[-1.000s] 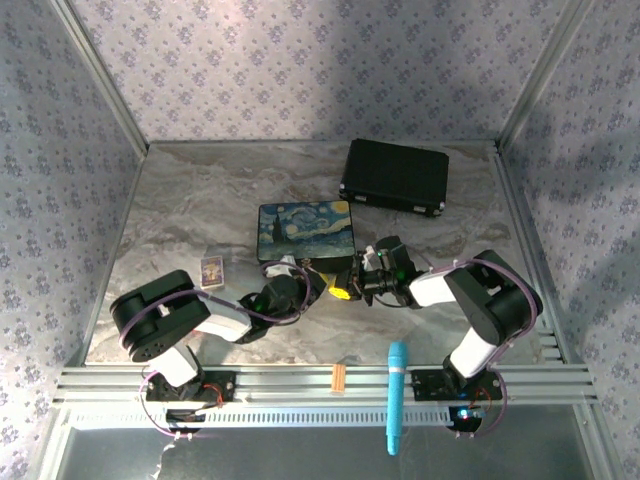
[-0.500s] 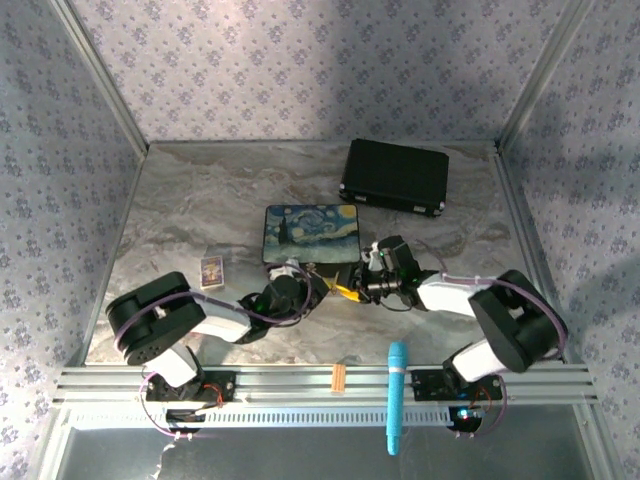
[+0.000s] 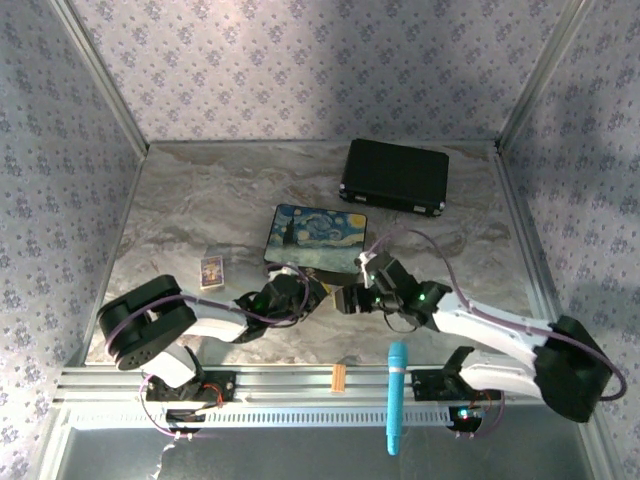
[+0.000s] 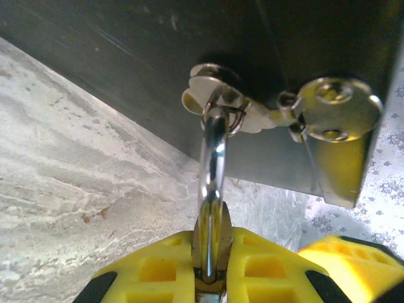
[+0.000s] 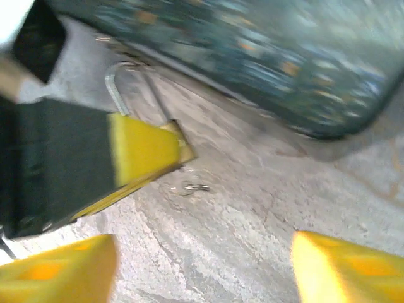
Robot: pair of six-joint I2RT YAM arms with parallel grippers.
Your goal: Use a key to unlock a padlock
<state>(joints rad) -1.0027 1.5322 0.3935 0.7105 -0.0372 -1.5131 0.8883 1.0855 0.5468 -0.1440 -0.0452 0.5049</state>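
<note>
The left hand (image 4: 213, 287) was clamped shut on the padlock (image 4: 212, 252), its shackle (image 4: 213, 151) running straight ahead through the hasp (image 4: 221, 113) of the painted box (image 5: 271, 63). The right hand (image 5: 202, 265) stood spread wide and empty, the padlock ahead and to its left; a small silvery piece, possibly the key (image 5: 189, 187), stuck out of the padlock's keyhole end.
</note>
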